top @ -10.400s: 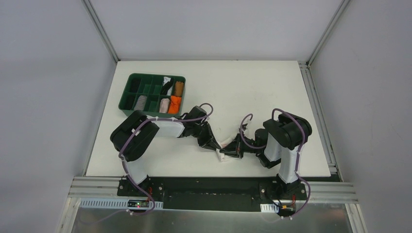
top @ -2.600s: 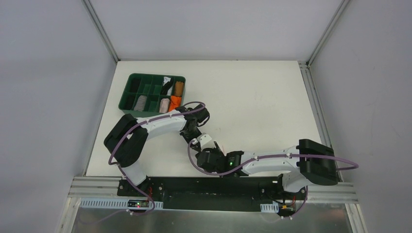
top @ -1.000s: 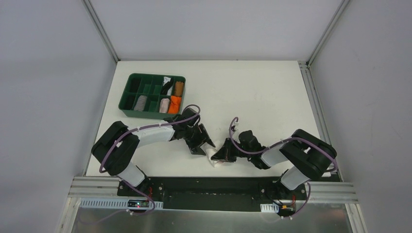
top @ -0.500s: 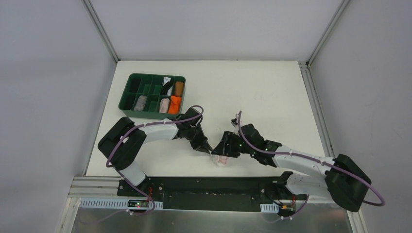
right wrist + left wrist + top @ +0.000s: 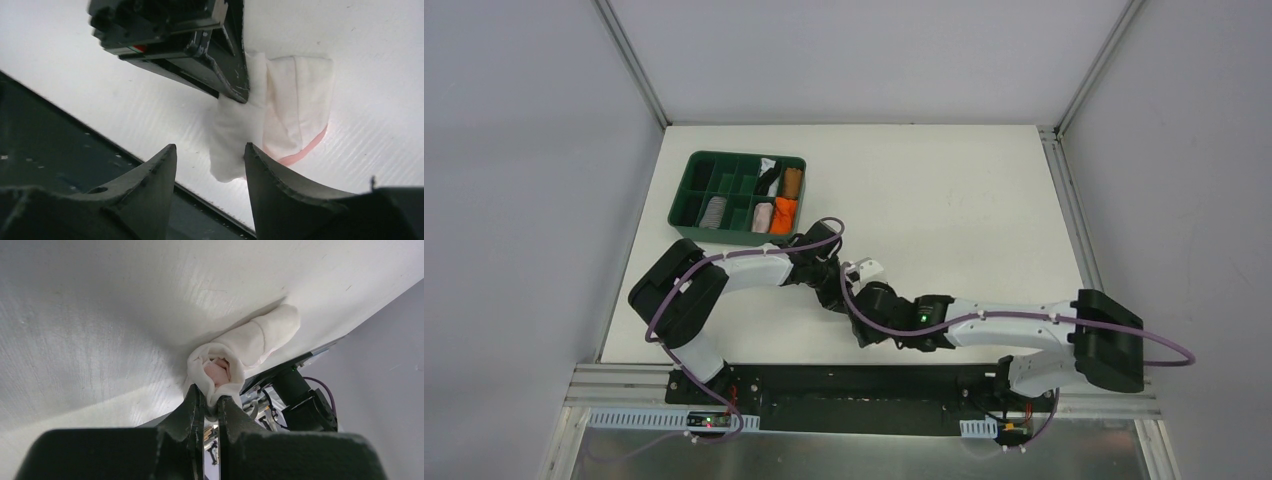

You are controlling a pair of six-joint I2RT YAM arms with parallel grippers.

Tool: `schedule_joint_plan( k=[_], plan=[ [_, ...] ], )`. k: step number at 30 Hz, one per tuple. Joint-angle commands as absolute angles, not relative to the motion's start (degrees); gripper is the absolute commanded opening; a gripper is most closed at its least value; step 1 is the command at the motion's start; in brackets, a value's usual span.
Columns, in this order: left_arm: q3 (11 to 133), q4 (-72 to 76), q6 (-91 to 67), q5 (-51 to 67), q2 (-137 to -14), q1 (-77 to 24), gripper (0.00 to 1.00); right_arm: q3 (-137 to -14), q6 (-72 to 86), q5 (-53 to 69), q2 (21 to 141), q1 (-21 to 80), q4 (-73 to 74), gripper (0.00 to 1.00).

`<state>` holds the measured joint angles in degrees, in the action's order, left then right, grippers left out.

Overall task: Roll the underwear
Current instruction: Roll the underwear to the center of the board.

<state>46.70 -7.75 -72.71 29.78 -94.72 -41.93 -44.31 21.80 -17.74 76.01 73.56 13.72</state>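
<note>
On the white tabletop [image 5: 944, 190], apart from the green divided tray [image 5: 686, 205] that is holding rolled cloths [image 5: 785, 212], the left arm [image 5: 744, 265] and right arm [image 5: 1014, 325] are meeting near the front edge, hiding the garment from the overhead camera. The pale pink-white underwear [image 5: 250, 342], pink edging showing, is lying on the tabletop as a loose roll. The left claw [image 5: 210, 400] is clamping shut on one end of that roll, fabric bulging just above its tips, likely pinning the layers so they do not unwind. The right claw [image 5: 210, 160] is standing open, jaws spread either side of the roll's near end, gripping nothing; whether a finger is brushing the cloth cannot be told.
</note>
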Motion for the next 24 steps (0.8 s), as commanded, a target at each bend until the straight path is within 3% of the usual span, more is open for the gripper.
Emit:
schedule_joint_plan(
  k=[1, 6, 11, 14, 15, 20, 24],
  plan=[
    [47.6, -9.5, -72.6, 28.9, -95.6, -42.1, 0.0, -47.2, 16.9, -26.4, 80.7, 75.7, 15.7, 0.55],
    [48.1, -9.6, -72.6, 29.3, -96.0, -42.1, 0.0, -47.5, 16.4, -26.1, 86.3, 76.7, 13.2, 0.47],
    [48.2, -9.8, -72.6, 29.6, -95.1, -42.1, 0.02, -46.5, 19.7, -27.2, 89.7, 76.8, 12.8, 0.21],
    [48.1, -10.0, -72.7, 29.5, -93.9, -41.8, 0.18, -44.9, 22.1, -27.2, 91.0, 76.1, 12.6, 0.02],
    [48.0, -10.1, -72.7, 29.5, -93.4, -41.5, 0.25, -43.8, 22.8, -26.2, 90.8, 75.6, 11.5, 0.0],
    [46.6, -10.2, -72.8, 29.6, -90.1, -39.5, 0.53, -31.1, 24.7, -17.0, 80.6, 68.5, -6.9, 0.0],
    [45.6, -10.2, -72.4, 29.3, -88.4, -39.3, 0.78, -24.2, 30.2, 5.2, 76.5, 60.0, -17.9, 0.0]
  ],
)
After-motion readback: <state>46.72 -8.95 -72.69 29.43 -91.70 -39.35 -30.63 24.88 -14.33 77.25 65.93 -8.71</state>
